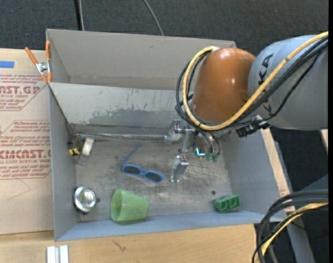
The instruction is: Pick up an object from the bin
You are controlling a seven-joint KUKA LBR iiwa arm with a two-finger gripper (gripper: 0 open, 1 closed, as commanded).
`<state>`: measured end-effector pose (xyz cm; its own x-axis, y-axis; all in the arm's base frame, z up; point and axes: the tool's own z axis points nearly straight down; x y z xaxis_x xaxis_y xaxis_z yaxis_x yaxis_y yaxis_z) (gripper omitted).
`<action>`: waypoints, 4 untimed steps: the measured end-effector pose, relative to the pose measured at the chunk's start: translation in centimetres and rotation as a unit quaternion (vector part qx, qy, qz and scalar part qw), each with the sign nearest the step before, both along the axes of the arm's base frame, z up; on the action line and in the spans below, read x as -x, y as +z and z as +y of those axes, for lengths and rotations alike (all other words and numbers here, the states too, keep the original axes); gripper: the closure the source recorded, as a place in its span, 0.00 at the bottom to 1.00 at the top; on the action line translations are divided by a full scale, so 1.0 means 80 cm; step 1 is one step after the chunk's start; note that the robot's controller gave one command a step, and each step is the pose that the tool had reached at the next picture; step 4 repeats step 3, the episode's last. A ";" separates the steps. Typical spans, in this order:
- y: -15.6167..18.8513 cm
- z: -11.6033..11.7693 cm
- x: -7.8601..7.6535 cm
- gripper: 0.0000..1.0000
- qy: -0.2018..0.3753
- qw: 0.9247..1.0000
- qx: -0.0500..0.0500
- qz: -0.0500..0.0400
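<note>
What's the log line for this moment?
arm: down in grey bin, tip just right of blue sunglasses | green cup on its side, bottom-left | silver round object, bottom-left corner | small green block, bottom-right

Light moderate and even, from overhead. Far wall of grey bin (139, 59) brightest, pale and flat; sloped left wall dimmer. Bin floor mid-grey, darkest along base of left wall and in near-left corner. Soft sheen on top of orange wrist cover (224, 84); its underside in shade. Bright glint on shiny round metal object (85, 198), near left. Faint shadow beside green cup (128, 205). Small teal glow under wrist. Ground beyond far rim dark. Shadows soft-edged throughout.
</note>
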<state>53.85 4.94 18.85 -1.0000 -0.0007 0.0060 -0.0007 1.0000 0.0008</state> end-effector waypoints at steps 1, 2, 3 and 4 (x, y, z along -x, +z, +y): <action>-0.144 0.020 0.007 0.00 0.140 0.990 0.000 -0.008; -0.141 0.020 0.008 1.00 0.140 0.990 0.000 -0.005; 0.034 0.004 -0.020 1.00 0.130 0.991 0.000 -0.008; 0.034 0.004 -0.020 1.00 0.130 0.991 0.000 -0.008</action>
